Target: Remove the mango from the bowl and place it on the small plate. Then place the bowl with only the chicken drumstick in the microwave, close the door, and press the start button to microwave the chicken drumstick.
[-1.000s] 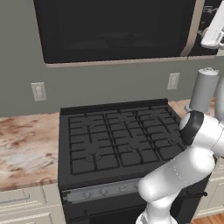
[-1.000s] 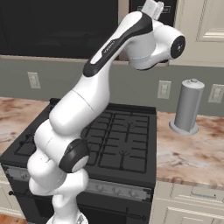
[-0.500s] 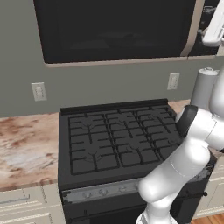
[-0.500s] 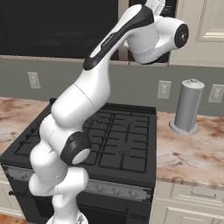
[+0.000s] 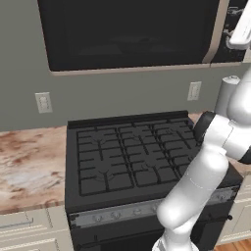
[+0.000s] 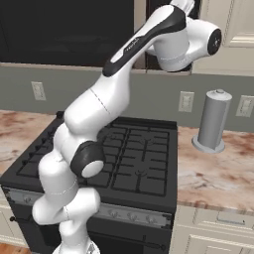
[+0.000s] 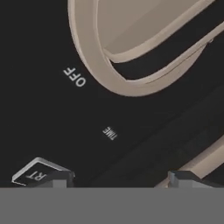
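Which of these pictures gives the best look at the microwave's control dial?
The hand view: the dial looms close, its pale ring curving above the printed words OFF and TIME on the black panel, with the start button's corner low left. The left base view catches just a dark edge of the control panel. In the right base view the arm hides it.
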### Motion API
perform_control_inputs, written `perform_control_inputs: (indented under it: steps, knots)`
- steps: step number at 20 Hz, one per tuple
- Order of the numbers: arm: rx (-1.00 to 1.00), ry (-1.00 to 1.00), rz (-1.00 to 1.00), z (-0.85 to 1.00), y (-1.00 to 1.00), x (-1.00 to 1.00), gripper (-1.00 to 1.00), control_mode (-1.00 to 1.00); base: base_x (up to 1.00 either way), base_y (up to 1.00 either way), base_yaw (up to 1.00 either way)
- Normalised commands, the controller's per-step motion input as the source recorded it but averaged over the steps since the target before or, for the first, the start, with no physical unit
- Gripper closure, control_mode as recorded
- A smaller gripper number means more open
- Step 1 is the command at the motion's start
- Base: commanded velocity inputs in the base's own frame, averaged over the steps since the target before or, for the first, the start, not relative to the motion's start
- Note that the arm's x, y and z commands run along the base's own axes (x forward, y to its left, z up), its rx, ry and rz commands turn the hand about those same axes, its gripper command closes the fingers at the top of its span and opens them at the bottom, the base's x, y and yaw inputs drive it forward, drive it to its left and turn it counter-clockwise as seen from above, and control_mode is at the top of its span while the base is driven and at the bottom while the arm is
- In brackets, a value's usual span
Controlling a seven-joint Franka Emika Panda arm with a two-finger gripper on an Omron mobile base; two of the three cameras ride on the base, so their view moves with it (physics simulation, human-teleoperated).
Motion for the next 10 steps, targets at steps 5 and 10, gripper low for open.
perform_control_inputs:
  steps: [5, 10]
  knots:
    - [0.09, 0.01, 0.2, 0.0, -0.16, 0.59, -1.0, -1.0, 0.0, 0.0, 0.0]
    - [0.09, 0.02, 0.21, 0.0, -0.03, 0.65, -1.0, -1.0, 0.0, 0.0, 0.0]
